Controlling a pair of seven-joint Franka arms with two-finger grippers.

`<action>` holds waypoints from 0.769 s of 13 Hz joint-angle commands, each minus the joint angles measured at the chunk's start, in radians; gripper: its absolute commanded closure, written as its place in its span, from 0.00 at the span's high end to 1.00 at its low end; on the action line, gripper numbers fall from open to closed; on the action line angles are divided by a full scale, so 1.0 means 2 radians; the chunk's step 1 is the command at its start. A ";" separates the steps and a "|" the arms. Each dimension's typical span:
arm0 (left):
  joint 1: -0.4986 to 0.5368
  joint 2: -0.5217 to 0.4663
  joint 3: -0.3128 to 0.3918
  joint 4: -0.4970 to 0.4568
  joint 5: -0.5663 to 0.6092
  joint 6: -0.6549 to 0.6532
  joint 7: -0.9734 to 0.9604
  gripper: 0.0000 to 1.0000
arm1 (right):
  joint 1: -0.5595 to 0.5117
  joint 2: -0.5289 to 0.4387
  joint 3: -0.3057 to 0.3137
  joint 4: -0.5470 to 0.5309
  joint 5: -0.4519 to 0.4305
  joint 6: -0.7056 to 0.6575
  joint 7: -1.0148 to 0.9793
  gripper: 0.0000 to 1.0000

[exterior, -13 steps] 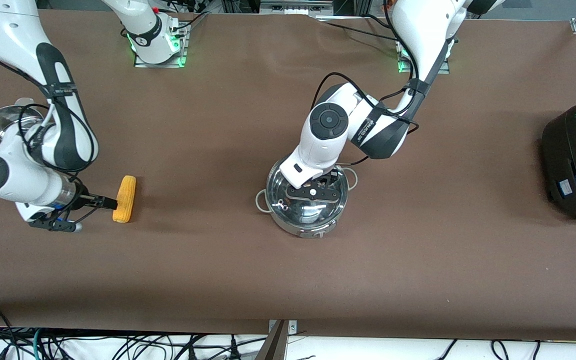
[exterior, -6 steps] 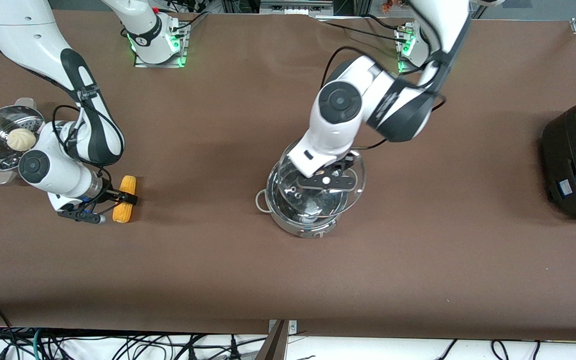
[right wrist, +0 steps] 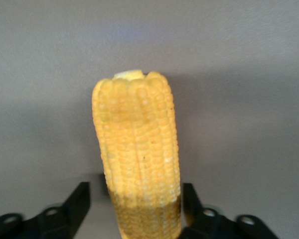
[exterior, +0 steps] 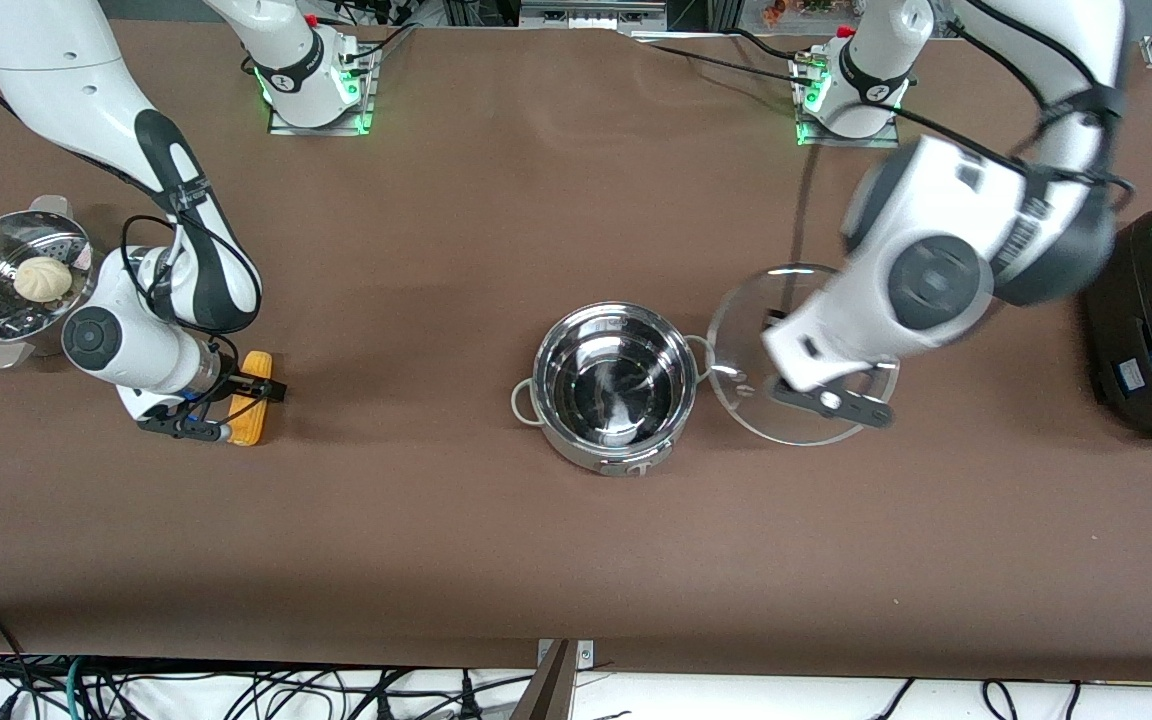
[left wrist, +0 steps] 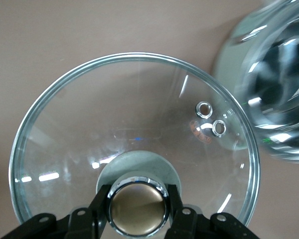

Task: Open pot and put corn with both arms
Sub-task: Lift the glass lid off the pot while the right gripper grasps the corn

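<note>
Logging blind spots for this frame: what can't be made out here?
Corn at the right gripper: one end cut off by the right wrist view's edge.
Pot: blurred and cropped in left wrist view.
Left gripper, clamping the lid knob: blurred by motion in the front view.

The pot (exterior: 616, 385) is sitting open and empty mid-table, shiny steel, a looped handle showing at each side. Its clear glass lid (exterior: 781, 352) is hanging in the air just beside it, toward the left arm's end. The yellow-orange corn (exterior: 251, 398) is lying on the table toward the right arm's end.
</note>
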State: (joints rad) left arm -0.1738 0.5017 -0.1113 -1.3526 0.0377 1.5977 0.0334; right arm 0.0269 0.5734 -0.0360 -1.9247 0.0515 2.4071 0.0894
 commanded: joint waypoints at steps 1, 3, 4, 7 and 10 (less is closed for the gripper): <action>0.067 -0.057 -0.011 -0.142 0.006 0.096 0.099 0.18 | -0.004 -0.027 0.003 -0.001 0.007 -0.022 -0.021 0.01; 0.086 -0.085 -0.012 -0.251 0.005 0.181 0.111 0.18 | -0.003 -0.065 0.006 0.027 0.007 -0.106 -0.019 0.00; 0.088 -0.092 -0.012 -0.295 0.005 0.227 0.111 0.19 | -0.003 -0.083 0.019 0.058 0.009 -0.173 -0.013 0.00; 0.092 -0.084 -0.011 -0.351 0.005 0.312 0.111 0.60 | -0.003 -0.107 0.071 0.178 0.009 -0.332 0.062 0.00; 0.093 -0.097 -0.011 -0.326 0.004 0.279 0.110 1.00 | 0.005 -0.100 0.164 0.276 0.007 -0.364 0.194 0.00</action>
State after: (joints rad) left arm 0.0061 0.3849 -0.1310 -2.0110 0.0376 2.2076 0.2475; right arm 0.0301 0.3274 0.1891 -1.4899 0.0643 1.7137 0.3360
